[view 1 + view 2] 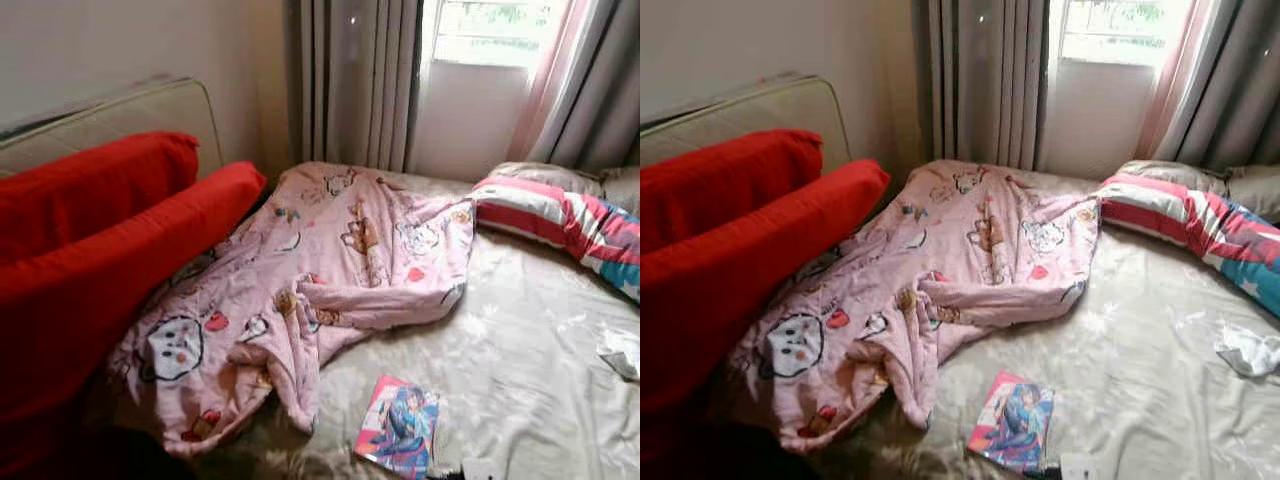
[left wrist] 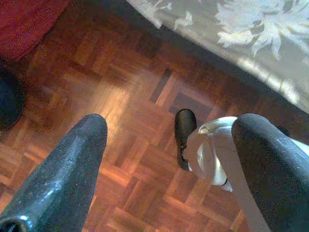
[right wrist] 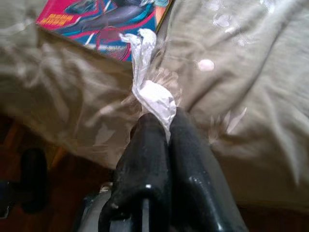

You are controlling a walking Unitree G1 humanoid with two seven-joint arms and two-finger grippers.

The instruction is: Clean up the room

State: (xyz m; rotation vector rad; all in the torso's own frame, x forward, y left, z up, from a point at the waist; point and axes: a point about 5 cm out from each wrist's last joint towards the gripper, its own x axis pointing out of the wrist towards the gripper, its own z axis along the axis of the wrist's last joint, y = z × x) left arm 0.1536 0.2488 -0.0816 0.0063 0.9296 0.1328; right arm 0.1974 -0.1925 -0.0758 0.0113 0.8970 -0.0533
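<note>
My right gripper is shut on a twisted piece of white paper, held just above the front edge of the bed. A bit of that paper peeks in at the bottom of the eye views. Right beside it a colourful comic book lies flat on the beige sheet. A second crumpled white paper rests at the bed's right side. A rumpled pink cartoon blanket sprawls across the left half. My left gripper hangs open over the parquet floor, holding nothing.
Two red cushions lean at the left against a beige headboard. A striped pillow lies at the back right. Grey curtains and a window stand behind the bed. My own foot is on the floor.
</note>
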